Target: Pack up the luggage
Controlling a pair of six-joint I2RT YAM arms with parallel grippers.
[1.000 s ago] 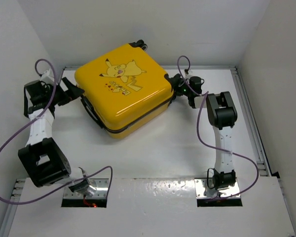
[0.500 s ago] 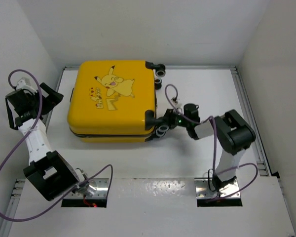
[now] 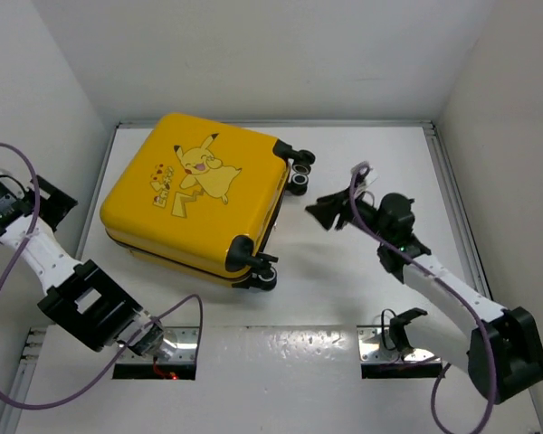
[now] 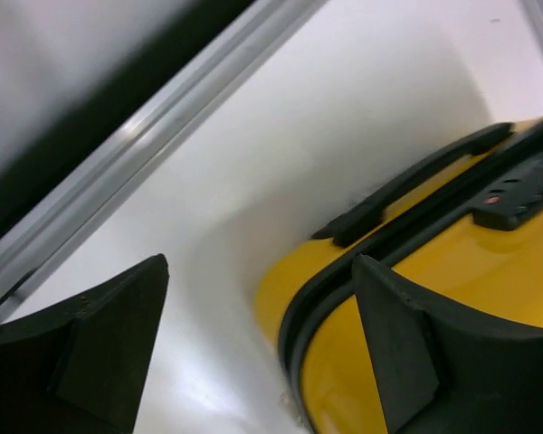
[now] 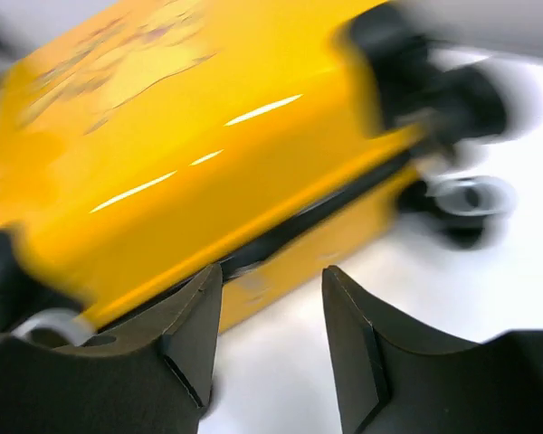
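The luggage, a yellow hard-shell suitcase with a Pikachu cartoon, lies flat and closed on the white table, its black wheels toward the right and front. My left gripper is open and empty at the far left, apart from the suitcase; its wrist view shows the suitcase's corner, zipper seam and black handle. My right gripper is open and empty, to the right of the wheels, not touching; its wrist view shows the yellow shell and wheels, blurred.
White walls close in the table on the left, back and right. A metal rail runs along the right edge, another along the left. The arm bases sit on a metal plate at the front.
The suitcase has turned, its wheeled end swinging toward the front. My right gripper has let go and lifted away. My left arm has drawn further left.
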